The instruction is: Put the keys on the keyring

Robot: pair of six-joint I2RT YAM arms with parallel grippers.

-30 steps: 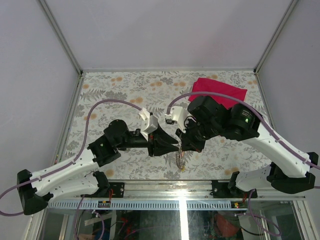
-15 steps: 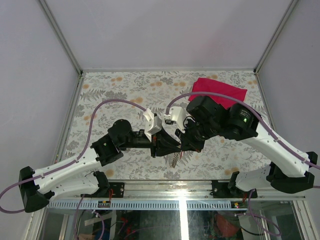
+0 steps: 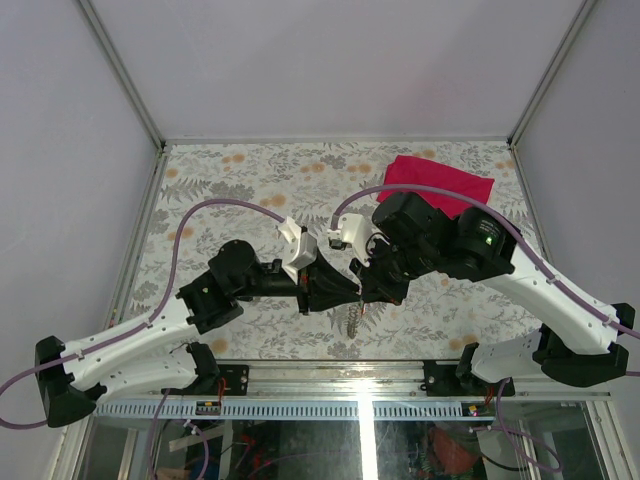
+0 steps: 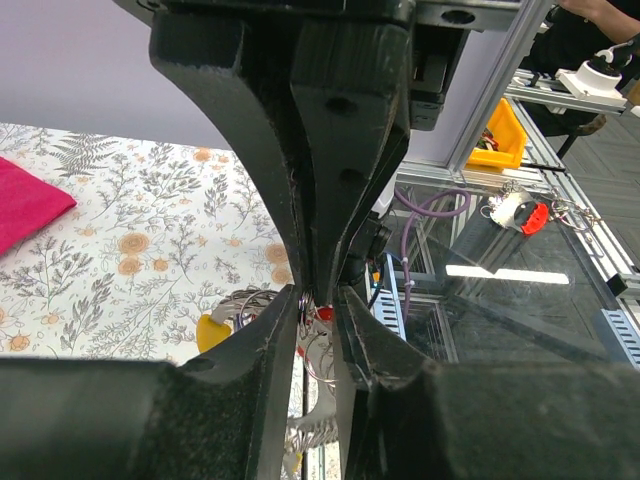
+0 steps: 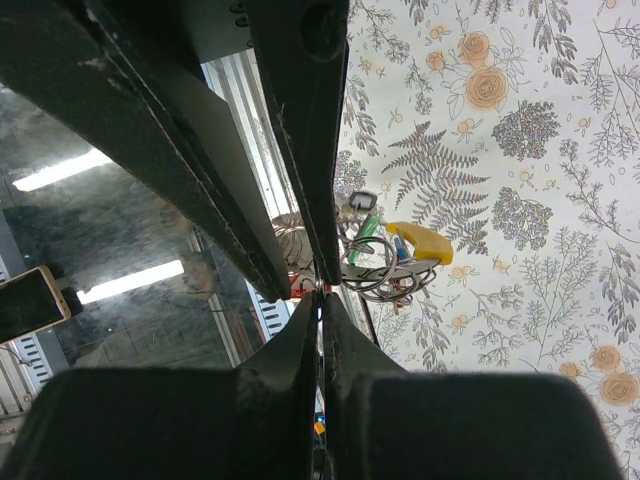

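Floral-patterned table (image 3: pixel 240 175) lies beneath 2 arms meeting tip to tip by its near edge. There the right pincer (image 5: pixel 320 300) is clamped tight on the keyring (image 5: pixel 372 268), whose wire loops and yellow tag (image 5: pixel 425 241) dangle just below its tips. Facing it, the left pincer (image 4: pixel 320 325) has jaws nearly together around the ring wire and a small red key tag (image 4: pixel 325 313); whether they grip, I cannot tell. Well beyond the right pincer lies a red cloth (image 3: pixel 440 182).
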